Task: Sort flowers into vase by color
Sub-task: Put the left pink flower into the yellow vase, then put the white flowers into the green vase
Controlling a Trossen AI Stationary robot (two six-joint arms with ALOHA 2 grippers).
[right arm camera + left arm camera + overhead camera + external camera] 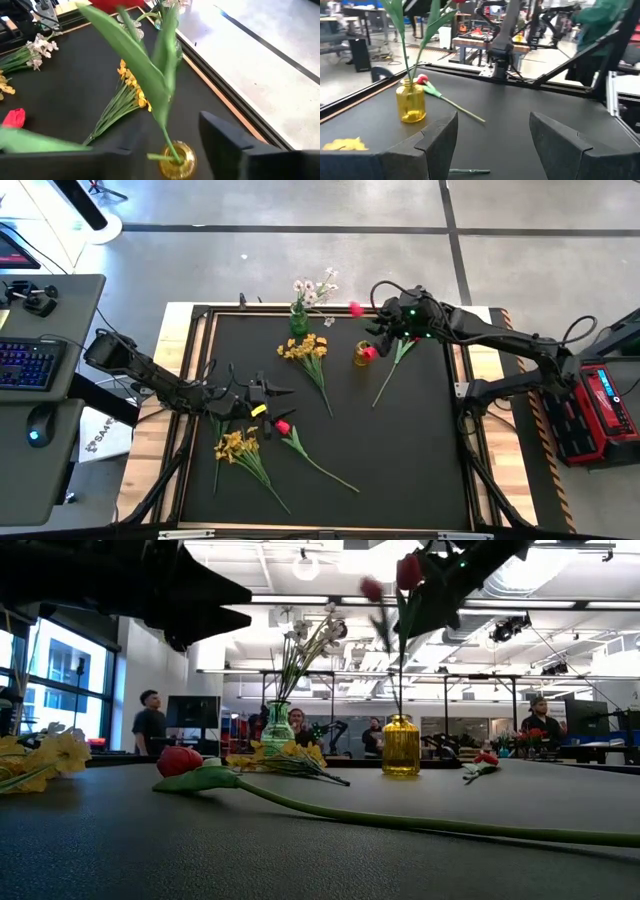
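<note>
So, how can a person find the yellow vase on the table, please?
Start at the black table and go to its far edge, where two small glass vases stand. The yellow vase is the one under the right gripper. Its neighbour, the green vase, holds white blossoms.

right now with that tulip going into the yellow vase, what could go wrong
The red tulip stands tall and leaning in the small yellow vase; as the right gripper pulls away, vase or stem could tip. Another tulip lies right beside the vase and might get nudged. The left gripper waits open, clear.
</note>
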